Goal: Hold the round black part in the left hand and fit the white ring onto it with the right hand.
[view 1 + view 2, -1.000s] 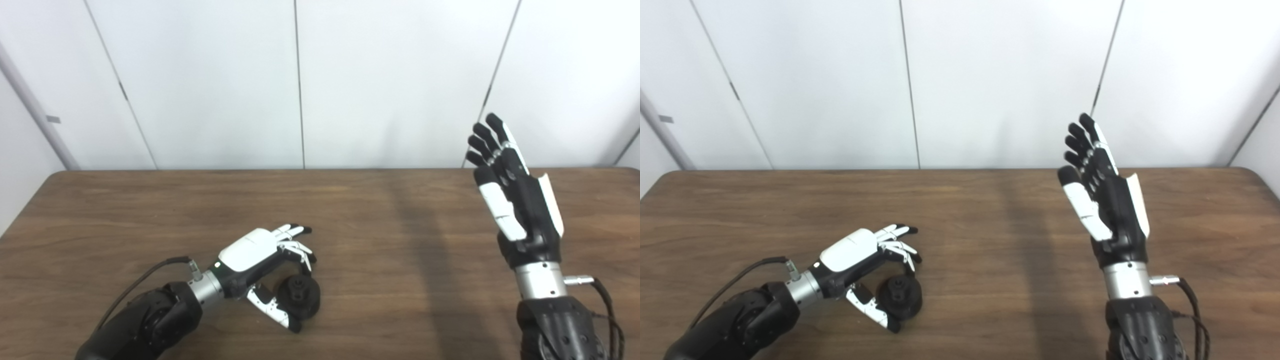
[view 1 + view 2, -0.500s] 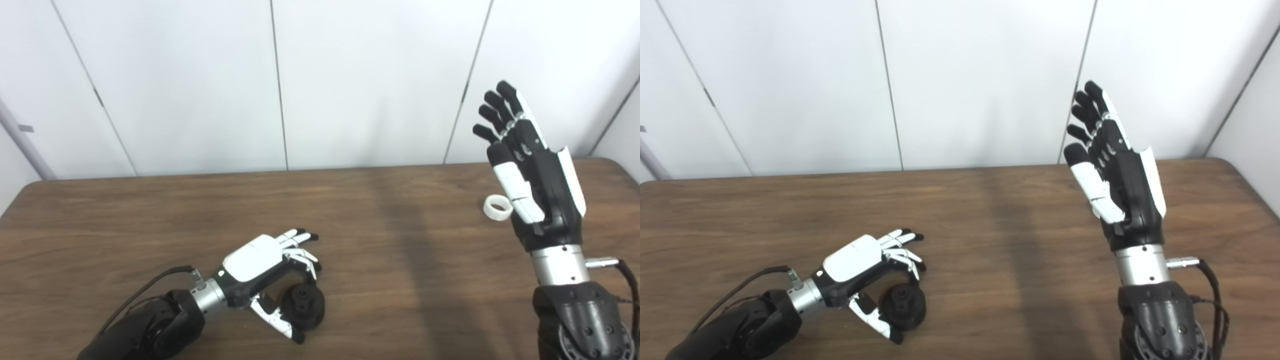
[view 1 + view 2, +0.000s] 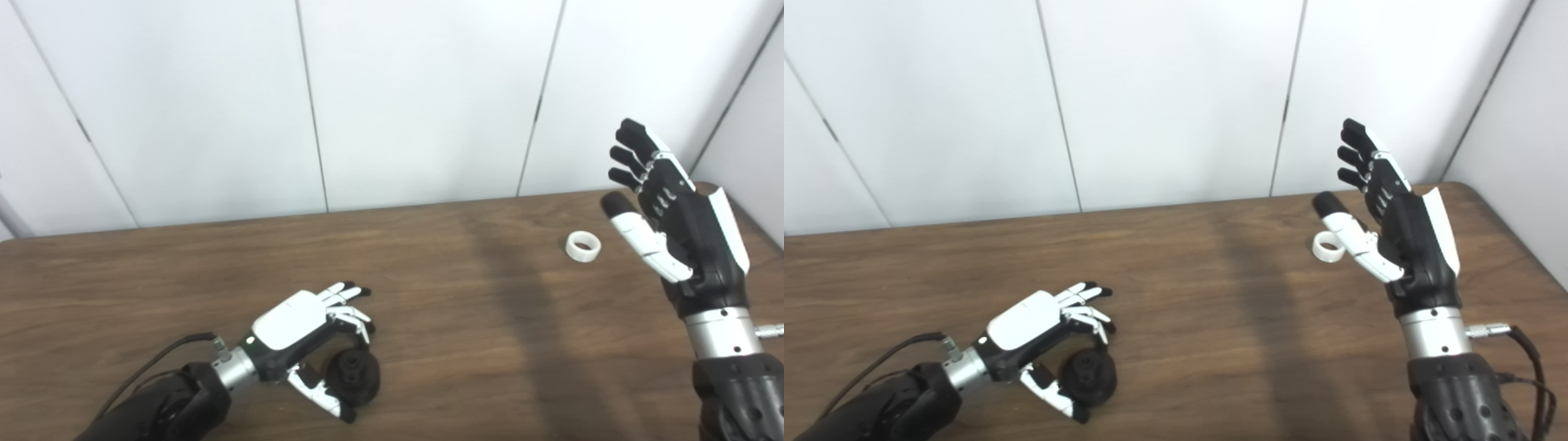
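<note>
While left hand (image 3: 294, 334) perhaps grips black part (image 3: 354, 380), ring (image 3: 582, 246) untouched

Right hand (image 3: 1396, 226) raised, fingers spread, beside white ring (image 3: 1328, 247).

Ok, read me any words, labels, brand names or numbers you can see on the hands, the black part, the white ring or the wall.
None: no readable text shows in either view.
Left hand: plain white shell, no print; only a small green light near its wrist.
Right hand: no markings visible.
Round black part: no lettering visible.
White ring: blank.
Table and wall panels: no signs or labels.
</note>
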